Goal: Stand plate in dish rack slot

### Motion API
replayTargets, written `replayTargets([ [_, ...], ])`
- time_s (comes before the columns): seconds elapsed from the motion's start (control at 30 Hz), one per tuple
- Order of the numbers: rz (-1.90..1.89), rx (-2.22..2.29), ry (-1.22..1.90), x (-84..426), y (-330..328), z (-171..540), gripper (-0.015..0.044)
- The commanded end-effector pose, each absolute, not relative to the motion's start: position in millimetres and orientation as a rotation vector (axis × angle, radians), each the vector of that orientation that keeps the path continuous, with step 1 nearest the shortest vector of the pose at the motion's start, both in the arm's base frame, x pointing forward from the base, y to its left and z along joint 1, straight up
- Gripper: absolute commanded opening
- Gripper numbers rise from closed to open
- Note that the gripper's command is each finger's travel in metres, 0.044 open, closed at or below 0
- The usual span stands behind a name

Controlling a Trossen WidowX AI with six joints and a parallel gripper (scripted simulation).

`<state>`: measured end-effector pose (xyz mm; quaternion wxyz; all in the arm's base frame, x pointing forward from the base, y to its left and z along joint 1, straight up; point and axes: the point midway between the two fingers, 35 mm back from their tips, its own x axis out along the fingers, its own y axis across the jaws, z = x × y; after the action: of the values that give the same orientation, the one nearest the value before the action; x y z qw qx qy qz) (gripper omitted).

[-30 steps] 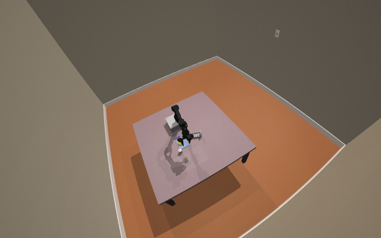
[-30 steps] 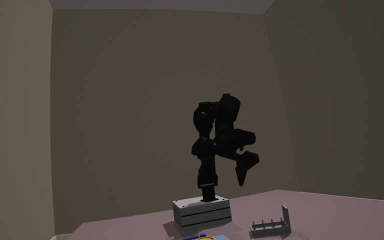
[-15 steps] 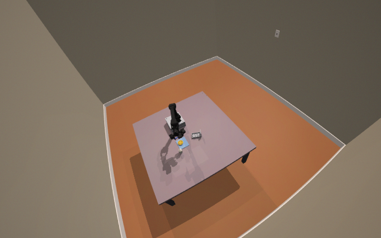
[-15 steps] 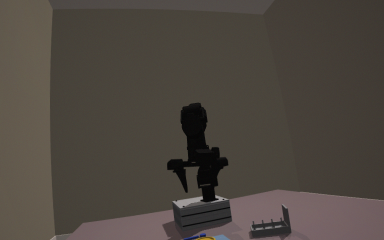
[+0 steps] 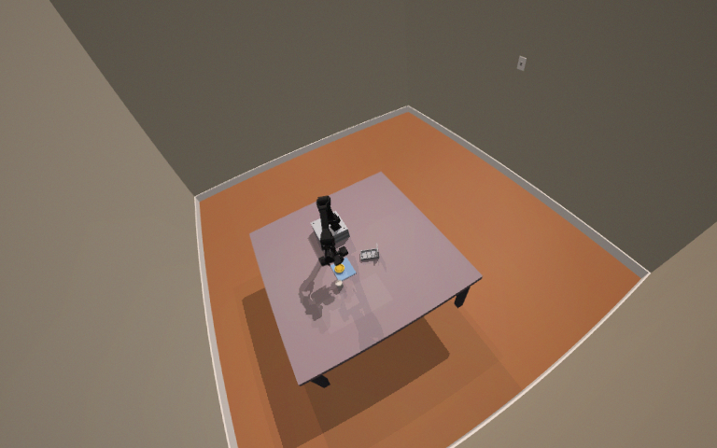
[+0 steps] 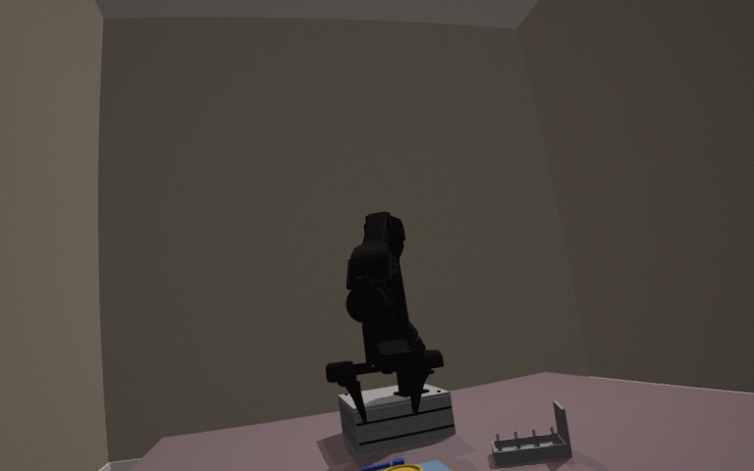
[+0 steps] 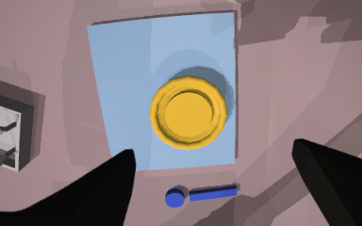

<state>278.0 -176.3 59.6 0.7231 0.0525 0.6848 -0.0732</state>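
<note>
The yellow round plate (image 5: 339, 268) (image 6: 404, 468) (image 7: 189, 114) lies flat on a light blue board, its raised rim facing up. The grey dish rack (image 5: 369, 254) (image 6: 530, 451) (image 7: 25, 137) stands apart from the board, with short rails and a tall end panel on one side; the wrist view cuts it off at the left edge. My gripper (image 5: 335, 259) (image 6: 390, 417) (image 7: 215, 153) is open and empty, fingers pointing down. It hangs above the table near the plate, on the side towards the robot's base, and touches nothing.
The blue board (image 5: 348, 273) (image 6: 438, 466) (image 7: 123, 71) lies under the plate. A blue disc (image 6: 398, 461) (image 7: 174, 198) and a blue bar (image 6: 376, 466) (image 7: 213, 193) lie beside the board's near edge. A pale round object (image 5: 338, 283) stands beyond the far edge. The white base box (image 6: 404, 426) stands behind.
</note>
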Motion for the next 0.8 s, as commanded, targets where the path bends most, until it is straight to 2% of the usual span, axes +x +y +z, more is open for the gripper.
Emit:
replayTargets([
  [0.0, -0.148, 0.127, 1.535, 268, -172, 16, 0.0400],
  [0.77, -0.147, 0.128, 1.534, 272, -169, -11, 0.0400],
])
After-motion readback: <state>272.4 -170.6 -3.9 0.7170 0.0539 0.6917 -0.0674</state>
